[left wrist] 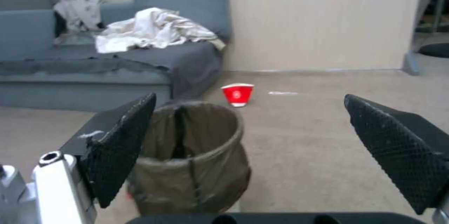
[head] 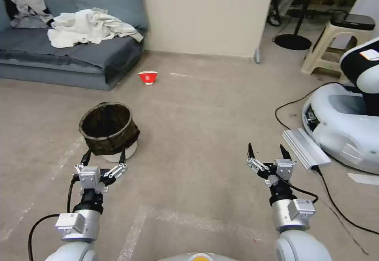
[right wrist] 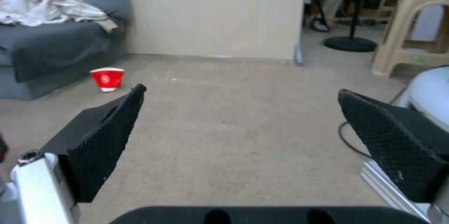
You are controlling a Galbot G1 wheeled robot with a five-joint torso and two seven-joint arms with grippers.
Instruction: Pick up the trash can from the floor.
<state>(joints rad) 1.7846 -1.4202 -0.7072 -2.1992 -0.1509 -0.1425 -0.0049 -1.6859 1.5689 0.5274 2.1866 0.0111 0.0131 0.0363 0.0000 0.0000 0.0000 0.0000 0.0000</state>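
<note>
The beige-grey floor [head: 205,111] is bearing the trash can [head: 108,131], which is standing upright on it near a grey sofa [head: 67,59]. A small red-and-white paper bowl [head: 148,77] is sitting well beyond the can, near the sofa's corner. Toward the right, a silver flat box [head: 306,147] and black cables [head: 335,207] are lying beside a white robot base [head: 343,126].

trash can [head: 109,130] on floor [head: 197,134], ahead-left | paper bowl [head: 148,77] behind it, near sofa [head: 71,51] | left gripper [head: 103,157] just before can | right gripper [head: 268,151] well right
</note>
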